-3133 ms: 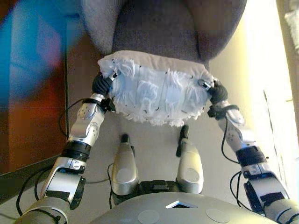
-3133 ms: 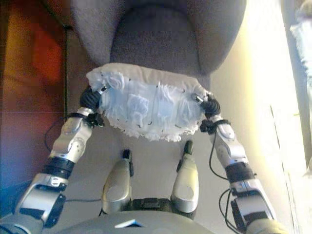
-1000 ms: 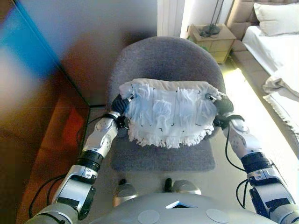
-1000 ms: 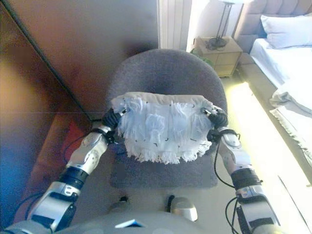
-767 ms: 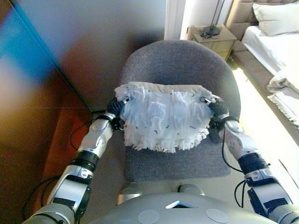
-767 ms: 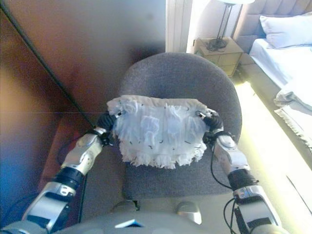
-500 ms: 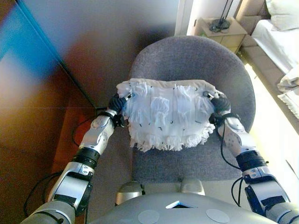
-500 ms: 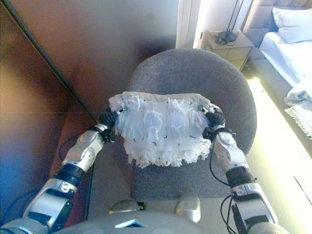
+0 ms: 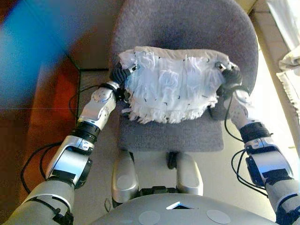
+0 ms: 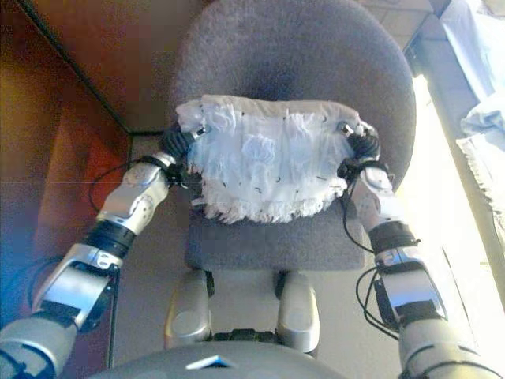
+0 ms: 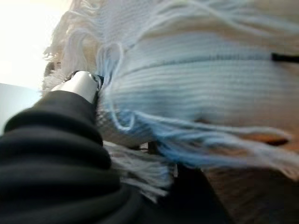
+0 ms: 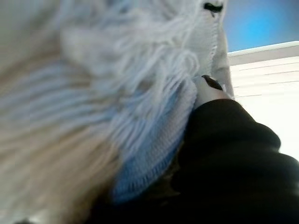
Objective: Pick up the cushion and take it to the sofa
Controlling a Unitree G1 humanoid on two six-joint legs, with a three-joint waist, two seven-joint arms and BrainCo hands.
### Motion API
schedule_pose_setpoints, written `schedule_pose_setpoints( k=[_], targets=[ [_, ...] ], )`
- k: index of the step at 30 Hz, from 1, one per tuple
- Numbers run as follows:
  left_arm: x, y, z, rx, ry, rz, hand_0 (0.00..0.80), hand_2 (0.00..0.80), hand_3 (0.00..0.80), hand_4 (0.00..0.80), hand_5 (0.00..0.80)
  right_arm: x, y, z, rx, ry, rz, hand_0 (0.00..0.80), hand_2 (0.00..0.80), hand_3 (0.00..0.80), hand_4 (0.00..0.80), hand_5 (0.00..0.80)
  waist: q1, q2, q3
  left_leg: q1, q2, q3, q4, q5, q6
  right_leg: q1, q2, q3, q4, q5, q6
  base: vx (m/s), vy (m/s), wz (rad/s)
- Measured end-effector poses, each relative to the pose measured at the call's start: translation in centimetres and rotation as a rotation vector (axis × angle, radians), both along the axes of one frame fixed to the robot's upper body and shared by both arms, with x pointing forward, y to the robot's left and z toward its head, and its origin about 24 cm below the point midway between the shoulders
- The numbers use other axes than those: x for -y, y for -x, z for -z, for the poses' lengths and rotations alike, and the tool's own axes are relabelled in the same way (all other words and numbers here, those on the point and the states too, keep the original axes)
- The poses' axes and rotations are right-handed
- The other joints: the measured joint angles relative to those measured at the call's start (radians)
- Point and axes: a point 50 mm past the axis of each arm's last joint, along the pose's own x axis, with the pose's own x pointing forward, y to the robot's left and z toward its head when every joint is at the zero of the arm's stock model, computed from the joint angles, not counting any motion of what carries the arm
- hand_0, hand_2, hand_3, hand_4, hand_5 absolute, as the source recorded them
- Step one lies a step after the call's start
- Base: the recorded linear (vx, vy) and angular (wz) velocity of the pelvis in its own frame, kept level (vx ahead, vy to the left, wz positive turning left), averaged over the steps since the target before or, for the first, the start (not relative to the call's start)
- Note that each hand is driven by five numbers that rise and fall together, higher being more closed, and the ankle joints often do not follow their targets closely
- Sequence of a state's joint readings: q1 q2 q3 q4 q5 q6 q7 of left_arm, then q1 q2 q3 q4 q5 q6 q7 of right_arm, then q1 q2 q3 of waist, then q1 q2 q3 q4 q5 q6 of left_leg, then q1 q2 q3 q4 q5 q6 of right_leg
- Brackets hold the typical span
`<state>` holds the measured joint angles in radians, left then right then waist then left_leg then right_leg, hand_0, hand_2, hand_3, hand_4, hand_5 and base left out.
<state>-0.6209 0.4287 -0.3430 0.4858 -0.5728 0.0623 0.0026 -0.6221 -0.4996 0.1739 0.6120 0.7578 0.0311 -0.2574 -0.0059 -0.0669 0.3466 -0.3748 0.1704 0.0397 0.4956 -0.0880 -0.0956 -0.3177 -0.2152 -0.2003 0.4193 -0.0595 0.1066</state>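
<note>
Left eye view shows the soft, fringed cushion (image 9: 171, 84), seemingly light, clamped endwise between left hand (image 9: 119, 73) and right hand (image 9: 230, 75), finger posture hidden, above the grey chair (image 9: 187, 23).

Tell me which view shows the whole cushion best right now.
The left eye view: the fringed white cushion shows whole, held between the left hand and right hand over the grey chair. The right eye view shows much the same. Both wrist views show only close-up fringe and knit.
</note>
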Motion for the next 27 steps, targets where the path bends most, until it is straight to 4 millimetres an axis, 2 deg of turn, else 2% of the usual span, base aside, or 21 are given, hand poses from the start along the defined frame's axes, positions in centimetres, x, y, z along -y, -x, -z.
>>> schedule_pose_setpoints(
  k=[3, 5, 8, 14, 21, 27],
  targets=[
    [1.0, -0.7, -1.8, 0.053, -0.01, 0.023, 0.8, 0.8, 0.8, 0.8, 0.8, 1.1, -0.7, -1.8, 0.029, 0.049, 0.02, 0.8, 0.8, 0.8, 0.8, 0.8, 0.004, -0.011, 0.028, -0.065, -0.008, -0.006, 0.013, 0.005, 0.006, -0.058, -0.003, 0.0, 0.002, 0.005, -0.001, -0.161, 0.021, 0.01],
    [1.5, -1.2, -3.3, 0.097, 0.001, 0.018, 0.8, 0.8, 0.8, 0.8, 0.8, 1.2, -1.8, -4.0, 0.062, 0.089, 0.023, 0.8, 0.8, 0.8, 0.8, 0.8, 0.007, -0.009, 0.052, -0.097, -0.018, -0.015, 0.017, 0.008, 0.011, -0.089, -0.008, 0.0, 0.0, 0.01, 0.005, -0.09, 0.068, -0.07],
    [2.1, -1.6, -4.7, 0.141, 0.047, -0.006, 0.8, 0.8, 0.8, 0.8, 0.8, 1.4, -2.6, -6.2, 0.101, 0.118, 0.021, 0.8, 0.8, 0.8, 0.8, 0.8, 0.021, -0.01, 0.081, -0.113, -0.031, -0.015, 0.039, 0.005, 0.018, -0.105, -0.026, 0.001, 0.017, 0.023, 0.004, -0.015, 0.092, -0.02],
    [2.2, -1.5, -5.6, 0.187, 0.08, -0.045, 0.8, 0.8, 0.8, 0.8, 0.8, 0.8, -3.6, -9.7, 0.177, 0.161, 0.012, 0.8, 0.8, 0.8, 0.8, 0.8, 0.028, -0.009, 0.11, -0.147, -0.067, -0.019, 0.06, -0.003, 0.022, -0.152, -0.067, -0.001, 0.098, 0.006, 0.007, 0.014, 0.09, 0.17],
    [2.5, -1.6, -5.7, 0.2, 0.1, -0.101, 0.8, 0.8, 0.8, 0.8, 0.8, 0.0, -4.7, -12.5, 0.203, 0.192, 0.035, 0.8, 0.8, 0.8, 0.8, 0.8, 0.078, 0.006, 0.128, -0.182, -0.077, -0.043, 0.077, -0.002, 0.025, -0.17, -0.075, -0.01, 0.115, -0.003, 0.002, -0.027, 0.046, 0.09],
    [2.1, -1.6, -6.1, 0.242, 0.163, -0.186, 0.8, 0.8, 0.8, 0.8, 0.8, -1.7, -5.2, -14.7, 0.276, 0.262, 0.019, 0.8, 0.8, 0.8, 0.8, 0.8, 0.079, 0.008, 0.129, -0.229, -0.092, -0.047, 0.073, 0.008, 0.034, -0.213, -0.093, -0.011, 0.118, -0.001, 0.013, -0.015, 0.032, 0.09]
  ],
)
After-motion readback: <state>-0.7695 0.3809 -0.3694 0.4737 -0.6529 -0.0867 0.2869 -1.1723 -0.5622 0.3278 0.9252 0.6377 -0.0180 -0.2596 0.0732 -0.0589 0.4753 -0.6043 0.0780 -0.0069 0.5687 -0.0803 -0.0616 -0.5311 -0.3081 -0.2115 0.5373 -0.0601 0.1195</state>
